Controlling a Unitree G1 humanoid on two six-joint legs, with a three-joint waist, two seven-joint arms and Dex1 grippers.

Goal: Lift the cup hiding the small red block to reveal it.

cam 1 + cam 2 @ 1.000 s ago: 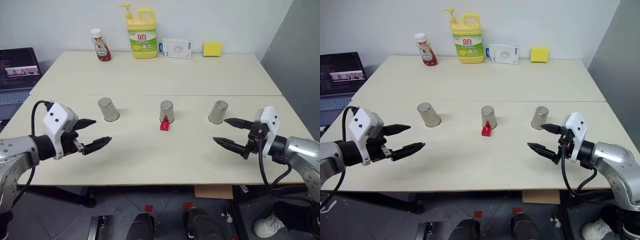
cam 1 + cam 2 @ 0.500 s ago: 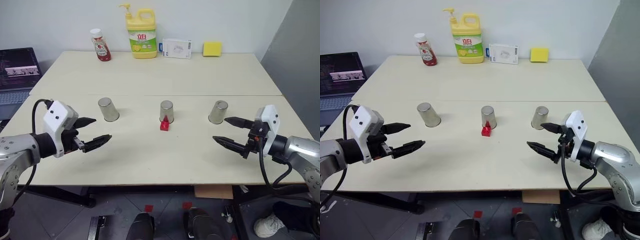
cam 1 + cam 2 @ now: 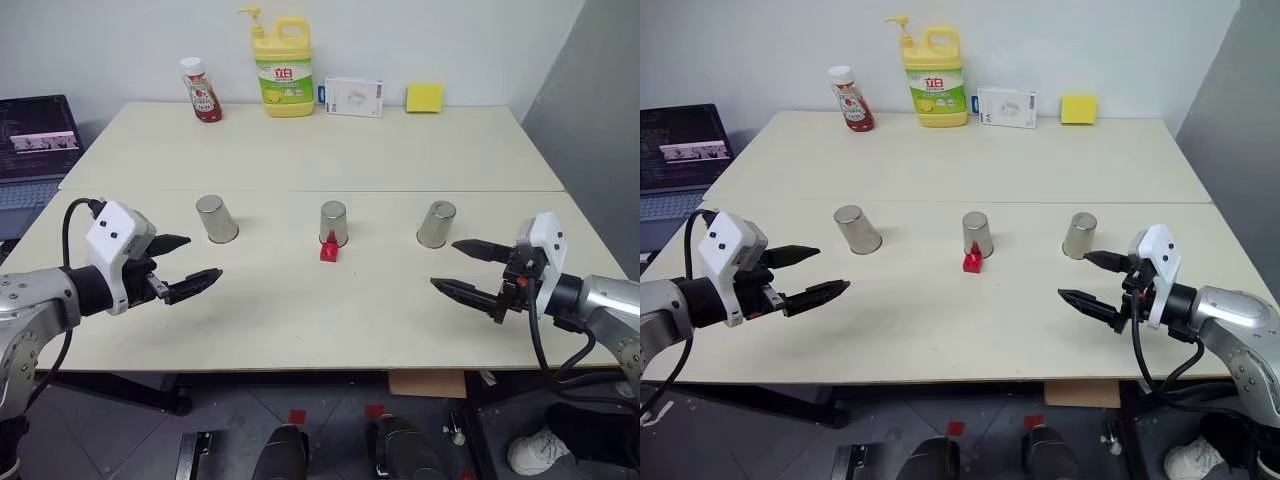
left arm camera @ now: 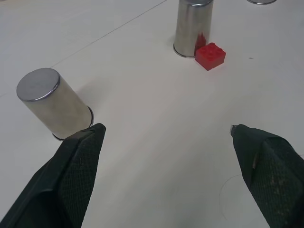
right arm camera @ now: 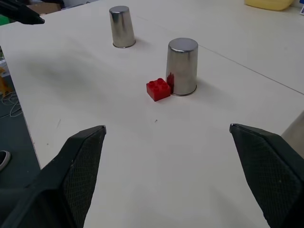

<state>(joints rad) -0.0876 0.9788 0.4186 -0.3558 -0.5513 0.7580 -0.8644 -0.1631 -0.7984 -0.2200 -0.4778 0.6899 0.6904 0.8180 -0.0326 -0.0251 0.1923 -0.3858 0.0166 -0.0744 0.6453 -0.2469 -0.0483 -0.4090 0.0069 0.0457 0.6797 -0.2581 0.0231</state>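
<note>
- The small red block (image 3: pixel 328 250) sits in the open on the counter (image 3: pixel 300 150), touching or just beside the front foot of the middle cup (image 3: pixel 333 223); it is not under any cup.
- Three steel cups stand upside down in a row: the left cup (image 3: pixel 215 218), the middle one, and the right cup (image 3: pixel 436 223).
- The left claw (image 3: pixel 185 266) hovers over the counter's near left part with its fingers spread wide, gripping nothing, near the left cup but apart from it.
- The right claw (image 3: pixel 468 270) hovers low over the near right part, fingers equally spread and empty, just in front of the right cup.
- Judged from this, the reveal looks finished, or the scene is being set up: the block is already visible, and no cup is being lifted.
- If a lift is wanted, the middle cup is the one beside the block; either claw would have to reach inward and close around its sides.
</note>
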